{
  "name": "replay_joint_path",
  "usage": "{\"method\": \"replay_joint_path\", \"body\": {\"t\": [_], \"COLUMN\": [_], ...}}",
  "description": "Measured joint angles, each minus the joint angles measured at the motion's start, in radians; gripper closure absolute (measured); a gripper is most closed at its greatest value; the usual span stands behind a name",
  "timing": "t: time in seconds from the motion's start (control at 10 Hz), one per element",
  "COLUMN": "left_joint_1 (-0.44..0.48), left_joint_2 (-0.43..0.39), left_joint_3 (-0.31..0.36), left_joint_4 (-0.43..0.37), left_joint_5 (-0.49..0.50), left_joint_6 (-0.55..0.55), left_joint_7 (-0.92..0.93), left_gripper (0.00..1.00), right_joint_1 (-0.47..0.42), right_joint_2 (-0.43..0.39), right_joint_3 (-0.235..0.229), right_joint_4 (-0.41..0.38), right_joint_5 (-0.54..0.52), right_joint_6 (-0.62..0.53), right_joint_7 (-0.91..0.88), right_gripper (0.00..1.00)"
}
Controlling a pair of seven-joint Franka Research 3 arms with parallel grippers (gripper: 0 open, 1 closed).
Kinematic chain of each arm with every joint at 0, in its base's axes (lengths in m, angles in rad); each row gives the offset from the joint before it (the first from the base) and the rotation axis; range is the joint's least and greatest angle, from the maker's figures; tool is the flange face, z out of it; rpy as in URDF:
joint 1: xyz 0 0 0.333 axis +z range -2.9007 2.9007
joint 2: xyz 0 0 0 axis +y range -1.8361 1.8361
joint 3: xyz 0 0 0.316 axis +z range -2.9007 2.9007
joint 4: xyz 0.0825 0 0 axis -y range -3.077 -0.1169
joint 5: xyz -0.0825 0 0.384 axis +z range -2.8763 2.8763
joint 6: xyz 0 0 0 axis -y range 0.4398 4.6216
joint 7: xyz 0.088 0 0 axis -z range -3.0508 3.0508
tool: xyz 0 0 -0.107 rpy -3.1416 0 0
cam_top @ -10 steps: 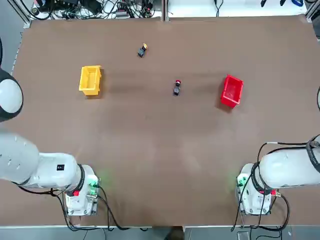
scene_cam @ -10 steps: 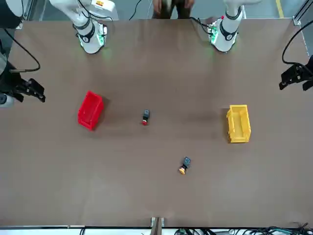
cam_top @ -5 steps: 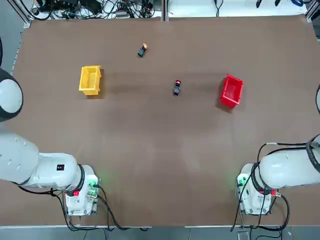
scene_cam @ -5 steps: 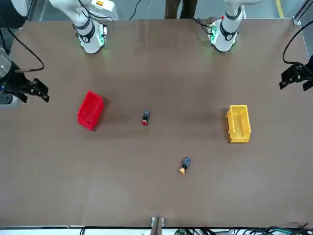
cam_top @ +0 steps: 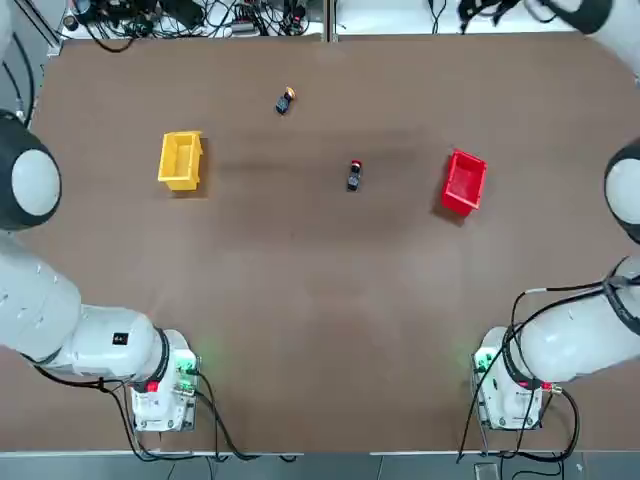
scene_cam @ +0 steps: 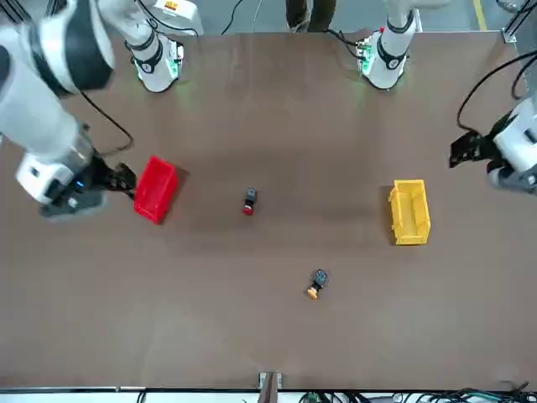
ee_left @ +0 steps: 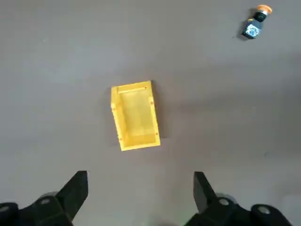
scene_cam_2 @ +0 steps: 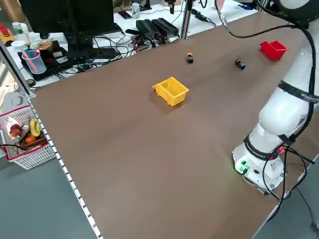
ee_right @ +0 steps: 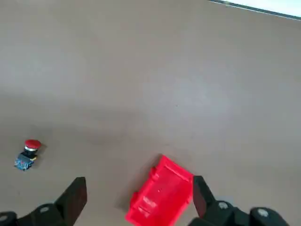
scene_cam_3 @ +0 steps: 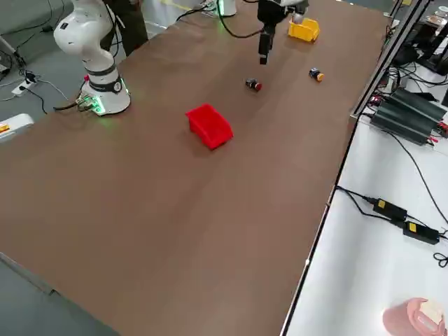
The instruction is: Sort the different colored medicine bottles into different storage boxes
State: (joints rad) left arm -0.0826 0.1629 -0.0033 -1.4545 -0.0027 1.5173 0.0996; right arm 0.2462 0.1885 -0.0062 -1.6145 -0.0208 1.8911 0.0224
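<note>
Left pincer (ee_left: 138, 197) hangs open above the yellow box (cam_top: 180, 160), holding nothing. Orange-capped bottle (cam_top: 285, 100) lies beyond it on the surface (cam_top: 320, 290). Red-capped bottle (cam_top: 353, 175) lies mid-surface, apparently on its side. Red box (cam_top: 463, 182) stands right; right pincer (ee_right: 138, 200) hovers open above it.

A wide brown counter (cam_top: 320, 300) carries everything. On it, toward the robot's left, sits the yellow storage box (cam_top: 180, 160), open side up. Toward the right sits the red storage box (cam_top: 463, 182), turned slightly askew. Between the two boxes, nearer the red one, the red-capped medicine bottle (cam_top: 354, 174) lies on its side. The yellow-orange-capped medicine bottle (cam_top: 285, 100) lies on its side farther from the arms, well apart from both boxes. The two arm bases (cam_top: 160, 385) stand at the near edge.
</note>
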Motion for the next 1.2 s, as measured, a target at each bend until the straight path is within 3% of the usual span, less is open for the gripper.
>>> {"method": "replay_joint_path", "body": {"t": [0.4, 0.9, 1.2], "left_joint_1": [-0.029, -0.064, -0.128], "left_joint_2": [0.142, 0.37, 0.471], "left_joint_3": [-0.044, -0.153, -0.153], "left_joint_4": [-0.002, -0.01, -0.01], "left_joint_5": [-0.027, -0.039, -0.039], "left_joint_6": [0.135, 0.46, 0.634], "left_joint_7": [0.001, -0.004, -0.007], "left_gripper": [0.01, 0.01, 0.01], "right_joint_1": [0.085, 0.318, 0.445], "right_joint_2": [0.148, 0.297, 0.343], "right_joint_3": [0.0, 0.002, 0.002], "right_joint_4": [-0.005, -0.014, -0.102], "right_joint_5": [0.039, 0.043, 0.043], "right_joint_6": [0.125, 0.239, 0.385], "right_joint_7": [0.221, 0.55, 0.695], "right_gripper": [0.0, 0.0, 0.0]}}
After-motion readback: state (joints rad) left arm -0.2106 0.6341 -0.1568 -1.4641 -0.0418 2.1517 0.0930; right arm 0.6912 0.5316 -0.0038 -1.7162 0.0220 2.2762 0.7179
